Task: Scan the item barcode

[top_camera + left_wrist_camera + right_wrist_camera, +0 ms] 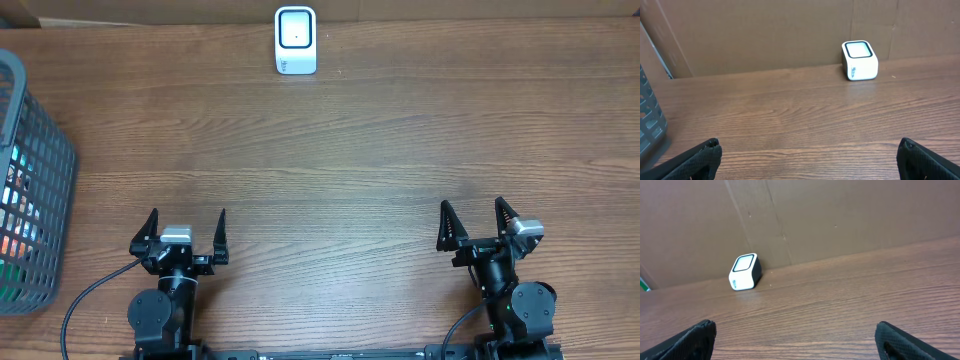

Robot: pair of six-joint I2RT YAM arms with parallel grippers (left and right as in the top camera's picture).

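Note:
A small white barcode scanner (296, 39) with a dark-rimmed window stands at the far edge of the wooden table, against the cardboard wall; it also shows in the left wrist view as the scanner (859, 60) and in the right wrist view as the scanner (745, 272). My left gripper (186, 231) rests near the front edge at the left, open with nothing between its fingers. My right gripper (473, 220) sits at the front right, open and holding nothing too. Coloured items show through the mesh of the basket; which one carries the barcode I cannot tell.
A grey mesh basket (40, 150) stands at the table's left edge with coloured packages inside. A brown cardboard wall (765, 35) closes off the back of the table.

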